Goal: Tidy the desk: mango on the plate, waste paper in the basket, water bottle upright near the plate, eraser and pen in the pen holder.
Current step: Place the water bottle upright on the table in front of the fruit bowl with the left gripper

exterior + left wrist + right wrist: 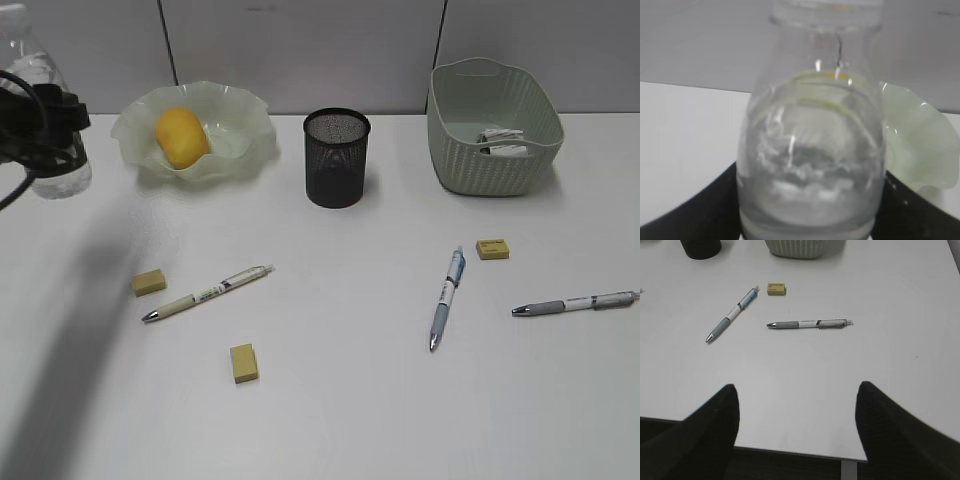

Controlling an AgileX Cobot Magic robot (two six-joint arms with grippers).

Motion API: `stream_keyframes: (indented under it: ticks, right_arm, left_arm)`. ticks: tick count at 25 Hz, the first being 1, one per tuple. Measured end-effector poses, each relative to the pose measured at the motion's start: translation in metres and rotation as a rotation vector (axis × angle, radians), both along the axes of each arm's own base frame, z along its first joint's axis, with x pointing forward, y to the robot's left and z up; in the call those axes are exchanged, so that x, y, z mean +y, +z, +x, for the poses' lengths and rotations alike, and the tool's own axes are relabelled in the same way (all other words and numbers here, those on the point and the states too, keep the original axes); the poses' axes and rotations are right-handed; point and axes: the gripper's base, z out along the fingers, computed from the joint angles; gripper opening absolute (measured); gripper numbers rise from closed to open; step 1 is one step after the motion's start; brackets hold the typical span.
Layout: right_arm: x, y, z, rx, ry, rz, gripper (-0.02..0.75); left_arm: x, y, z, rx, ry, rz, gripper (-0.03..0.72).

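My left gripper (810, 220) is closed around the water bottle (45, 120), which is held upright above the far left of the desk (340, 420), just beside the plate (255, 125). So I judge the bottle step is nearly done; what it calls for next is setting it down on the desk, then letting go cleanly without tipping it. The mango (181, 136) already lies on the plate, and paper (500, 142) sits in the basket (490, 165). My right gripper (797, 415) hangs open and empty over the near edge. Three pens and three erasers lie loose, and the pen holder (337, 158) looks empty, though its inside is dark. The bottle's cap is cut off in both views, my left gripper hides part of it, and I see no label.
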Motion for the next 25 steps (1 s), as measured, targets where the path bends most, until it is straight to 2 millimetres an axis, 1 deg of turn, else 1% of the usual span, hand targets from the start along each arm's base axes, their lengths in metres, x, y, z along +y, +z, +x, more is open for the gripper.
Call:
stream_keyframes:
  ticks: [4,10,14,19,25]
  right_arm:
    - [0.0,0.0,0.0,0.0,0.0,0.0,0.569]
    - [0.0,0.0,0.0,0.0,0.0,0.0,0.569]
    - [0.0,0.0,0.0,0.0,0.0,0.0,0.568]
    - [0.0,0.0,0.0,0.0,0.0,0.0,0.568]
    - [0.0,0.0,0.0,0.0,0.001,-0.001,0.568]
  left_arm:
    - [-0.007,-0.028,0.011,-0.036,0.02,-0.013,0.508]
    - [-0.016,-0.061,0.023,-0.183,-0.062,0.048,0.508]
    - [-0.018,-0.084,0.024,-0.152,-0.075,0.055,0.508]
    - [-0.017,-0.097,0.026,-0.146,-0.064,0.055,0.508]
    - [-0.014,-0.107,0.037,-0.139,-0.041,0.041,0.508]
